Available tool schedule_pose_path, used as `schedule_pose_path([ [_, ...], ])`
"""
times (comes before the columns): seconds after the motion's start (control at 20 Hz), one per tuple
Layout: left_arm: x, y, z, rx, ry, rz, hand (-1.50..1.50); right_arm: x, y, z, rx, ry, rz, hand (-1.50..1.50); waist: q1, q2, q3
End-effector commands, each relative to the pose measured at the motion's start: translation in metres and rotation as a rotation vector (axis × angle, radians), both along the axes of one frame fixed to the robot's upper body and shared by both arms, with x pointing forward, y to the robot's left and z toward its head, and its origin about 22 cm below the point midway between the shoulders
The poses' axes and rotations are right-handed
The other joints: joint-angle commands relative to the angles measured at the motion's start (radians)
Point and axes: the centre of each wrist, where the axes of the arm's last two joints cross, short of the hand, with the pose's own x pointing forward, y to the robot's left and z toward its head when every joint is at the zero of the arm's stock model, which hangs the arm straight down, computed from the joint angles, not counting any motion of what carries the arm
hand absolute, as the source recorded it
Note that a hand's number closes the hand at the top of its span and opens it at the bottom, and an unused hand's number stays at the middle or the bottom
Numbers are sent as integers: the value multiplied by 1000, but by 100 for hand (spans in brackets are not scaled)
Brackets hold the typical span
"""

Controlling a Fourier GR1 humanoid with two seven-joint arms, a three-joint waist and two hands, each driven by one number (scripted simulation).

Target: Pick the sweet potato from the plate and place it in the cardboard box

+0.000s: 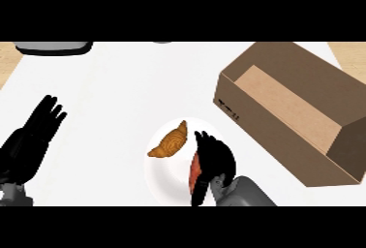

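Right hand on the sweet potato at the plate

The right black hand [214, 157] curls over the orange sweet potato [194, 170] on the round white plate [160, 177], beside a golden-brown croissant [170, 141]. The open brown cardboard box [300, 109], its small side print unreadable, stands just right across bare white table [129, 77]. The left black hand [34, 133] rests with straight fingers at the left edge.

One cam, head view: steep look-down on counter [114, 82], forearms entering from lower edge.

White counter [121, 82], wooden edges
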Motion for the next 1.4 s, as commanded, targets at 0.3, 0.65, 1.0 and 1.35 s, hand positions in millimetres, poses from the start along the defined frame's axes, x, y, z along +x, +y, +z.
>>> schedule_pose_path([
  [0.3, 21, -16, -2, 0, 1, 11, 0, 12, 10, -8, -29, -89, 21, 150, -2, 1, 0],
  [0.65, -7, -6, 7, 5, 9, 3, 0, -3, 3, -11, -24, -92, 39, 150, -2, 0, 0],
  [1.0, -4, -12, -10, -6, 9, 10, 0, 10, 4, -10, -92, -220, 282, 150, 1, 0, 0],
  [1.35, 3, 6, 3, 0, 4, 10, 0, 25, 14, 24, -141, -384, 317, 150, -2, -1, 0],
])
